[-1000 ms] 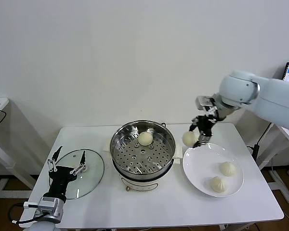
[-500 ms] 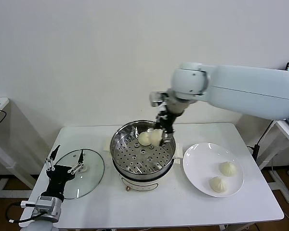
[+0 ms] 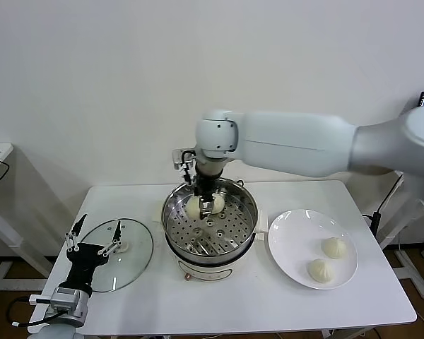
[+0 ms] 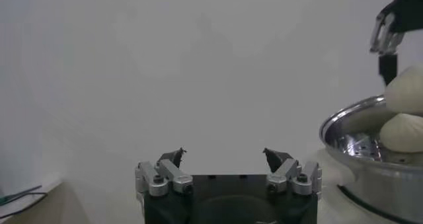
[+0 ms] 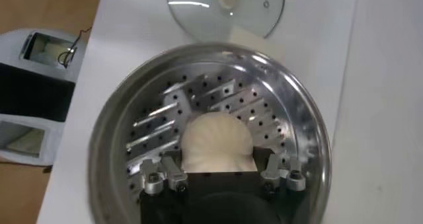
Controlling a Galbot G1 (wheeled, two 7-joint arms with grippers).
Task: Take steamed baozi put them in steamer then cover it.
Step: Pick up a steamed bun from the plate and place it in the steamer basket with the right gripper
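Head view showed a white table (image 3: 233, 311) with the work laid out across it. At the far left, near eight o'clock of the scene, the left gripper (image 3: 95, 244) hung parked above the glass lid (image 3: 131, 251), its fingers spread wide with nothing between them; the left wrist view (image 4: 225, 159) showed the same open gap. The lid lay flat on the table at nine o'clock from the steamer (image 3: 209, 226), near it but apart.

The steamer stood in the middle of the table, its holed tray showing. At twelve o'clock of that tray were two buns: one bun (image 3: 193, 209) was held above it between the fingers of the right gripper (image 3: 198, 205), which reached down over the pot from the long white arm, and a second bun (image 3: 217, 203) rested on the tray. In the right wrist view the fingers stood either side of the bun (image 5: 217, 143), partly apart.

At three o'clock from the steamer sat a white plate (image 3: 290, 240), with two more buns (image 3: 333, 247) (image 3: 319, 270) near its right edge.
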